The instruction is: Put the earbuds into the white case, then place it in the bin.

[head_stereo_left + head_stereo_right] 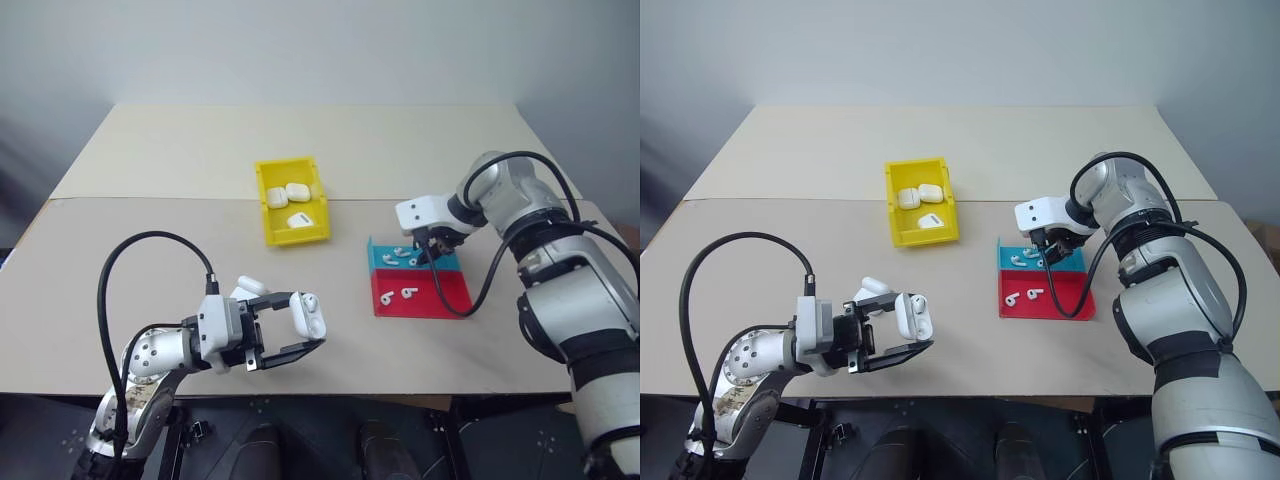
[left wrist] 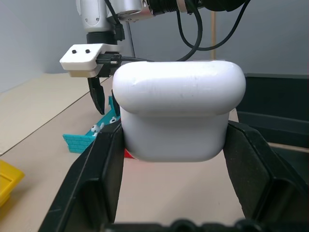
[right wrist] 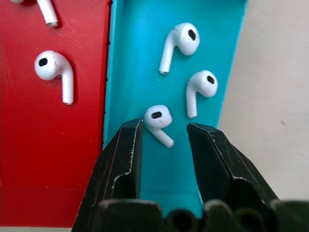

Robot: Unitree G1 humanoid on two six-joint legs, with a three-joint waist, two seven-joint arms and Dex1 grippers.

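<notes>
- Your table (image 1: 180,170), a pale beige top, is carrying everything, with the yellow bin and the two shallow trays sitting near its middle and the arms working toward its front edge.
- The bin (image 1: 268,214) is sitting just left of the table's centre, holding three closed white cases (image 1: 287,193) lying loose inside it.
- The red tray (image 1: 440,292) is lying right of centre, nearer the front edge, with the blue tray (image 1: 378,255) touching its far side; two earbuds are resting on the red one.
- Your left gripper (image 1: 300,335) is hovering near the front edge on the left, pointing level toward the trays and clamping fully on the white case (image 1: 309,314), whose lid is standing open; in the left wrist view the case (image 2: 178,116) is sitting squarely between the two black fingers.
- Your right gripper (image 3: 164,133) is pointing steeply down over the blue tray, its fingers parted partway and straddling one earbud (image 3: 158,121) without visibly pinching it; you are not holding anything here yet.
- The other earbuds (image 3: 181,44) are lying loose on the blue tray beside that one, two of them close together toward the tray's outer edge.
</notes>
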